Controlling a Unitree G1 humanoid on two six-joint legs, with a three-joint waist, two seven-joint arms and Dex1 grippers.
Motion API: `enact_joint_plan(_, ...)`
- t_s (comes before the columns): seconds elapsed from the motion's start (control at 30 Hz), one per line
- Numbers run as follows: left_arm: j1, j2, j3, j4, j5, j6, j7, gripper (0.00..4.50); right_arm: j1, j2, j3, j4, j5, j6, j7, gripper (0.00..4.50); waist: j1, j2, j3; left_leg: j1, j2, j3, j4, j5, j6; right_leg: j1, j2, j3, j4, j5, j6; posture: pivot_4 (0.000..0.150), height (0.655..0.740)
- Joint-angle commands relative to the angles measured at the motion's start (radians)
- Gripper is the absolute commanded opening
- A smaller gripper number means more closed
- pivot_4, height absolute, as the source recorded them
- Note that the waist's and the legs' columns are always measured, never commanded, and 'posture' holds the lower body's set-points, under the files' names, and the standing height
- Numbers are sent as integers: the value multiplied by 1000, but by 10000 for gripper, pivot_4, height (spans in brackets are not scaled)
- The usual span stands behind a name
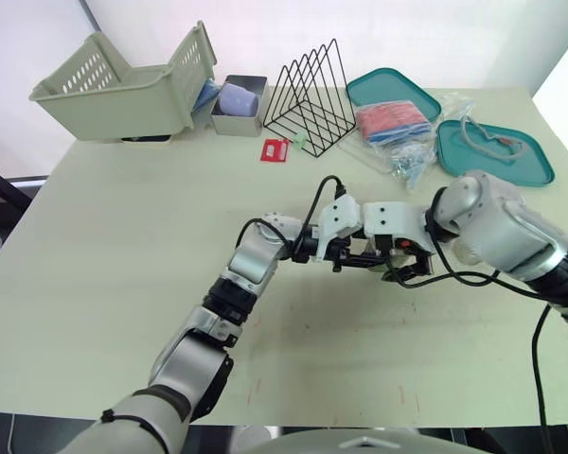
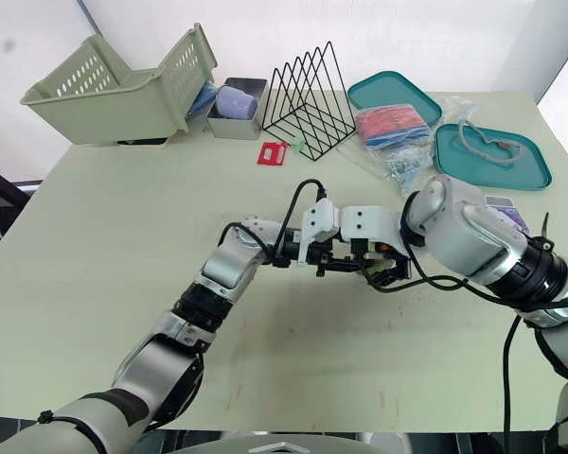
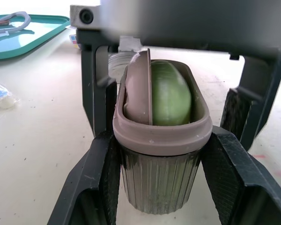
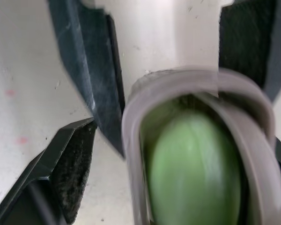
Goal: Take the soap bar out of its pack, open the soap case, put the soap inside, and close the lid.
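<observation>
Centrally, left gripper [image 3: 161, 150] clamps case [image 3: 159, 185] by its long sides, soap [image 3: 171, 93] inside, lid [image 3: 139, 89] edgewise beside it; right gripper [image 1: 377, 257], spread and empty, faces the mouth.

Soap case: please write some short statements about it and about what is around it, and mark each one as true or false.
1. The soap is inside the soap case. True.
2. The lid lies flat and closes the case. False: it stands on edge in the opening, beside the soap.
3. The left gripper has the case between its jaws. True.
4. The case stands in a tray. False: it is at the bare table, apart from the tray.
</observation>
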Motion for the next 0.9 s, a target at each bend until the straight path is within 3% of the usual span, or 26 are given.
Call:
enact_joint_plan(0.03, 2, 13, 18, -7, -9, -38, -16, 19679, 74, -21, -147, -20, 53, -74, -28, 44758, 0, 0, 0, 0, 0, 0, 0, 0, 0, 0, 0, 0, 0, 0, 0, 1500, 7400)
enact_joint_plan(0.33, -14, 35, 33, 25, -23, -82, -48, 19679, 323, -29, -440, 1, 155, -264, -104, 44758, -1, 0, 0, 0, 0, 0, 0, 0, 0, 1, 0, 0, 0, 0, 0, 1500, 7400)
enact_joint_plan(0.7, 38, 44, 68, -38, -82, -80, -81, 19679, 757, 89, -953, -117, 413, -440, -207, 44758, 3, 0, 0, 0, 0, 0, -1, 0, 0, 1, 0, 0, 0, 0, 0, 1500, 7400)
enact_joint_plan(0.9, 79, 60, 75, -92, -96, -59, -76, 19679, 1045, 153, -1270, -87, 436, -551, -264, 44758, 20, 0, 0, 1, 0, 0, 0, 0, 0, 2, 0, 1, -1, 0, 0, 1500, 7400)
